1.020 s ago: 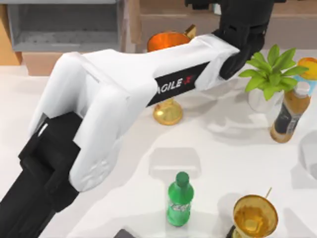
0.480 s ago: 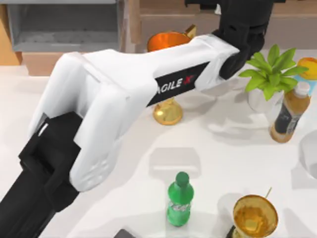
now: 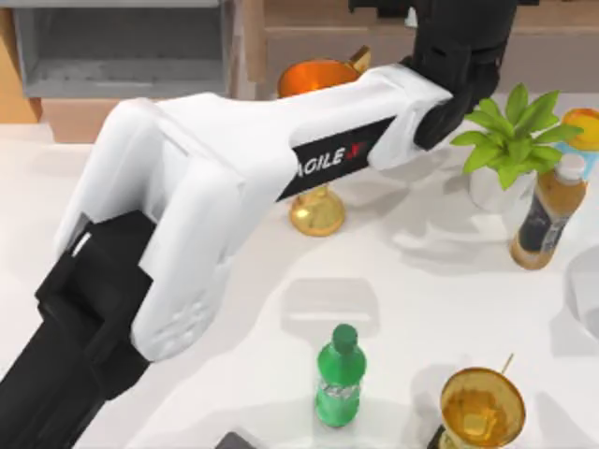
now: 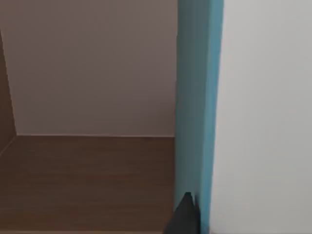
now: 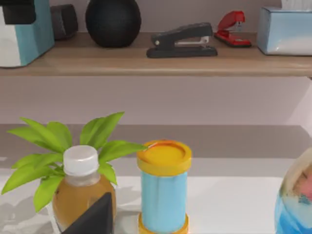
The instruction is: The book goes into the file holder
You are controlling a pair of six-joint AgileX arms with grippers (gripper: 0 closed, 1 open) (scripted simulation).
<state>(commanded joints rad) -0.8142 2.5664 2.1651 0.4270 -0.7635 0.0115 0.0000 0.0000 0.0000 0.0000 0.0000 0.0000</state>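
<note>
The light blue book [image 4: 197, 97] with white page edges stands upright close to my left wrist camera, and a dark fingertip [image 4: 185, 217] rests against its blue cover. From the right wrist view the book [image 5: 29, 34] stands on the wooden shelf, with my left gripper [image 5: 17, 10] shut on its top. In the top view my left arm reaches across the table to the far right. The grey file holder [image 3: 122, 79] stands at the far left, well apart from the book. One dark finger [image 5: 92, 217] of my right gripper shows by the tea bottle.
A gold trophy [image 3: 316, 210] stands under my left arm. A green bottle [image 3: 339, 379] and a second trophy [image 3: 482, 407] are near the front. A plant [image 3: 510, 140], tea bottle [image 3: 547, 210] and yellow-lidded can [image 5: 164, 185] are at the right. The shelf [image 5: 161, 61] carries a stapler [image 5: 183, 41].
My left arm's wrist has crept very slightly toward the far edge with the book. Everything else is as it was.
</note>
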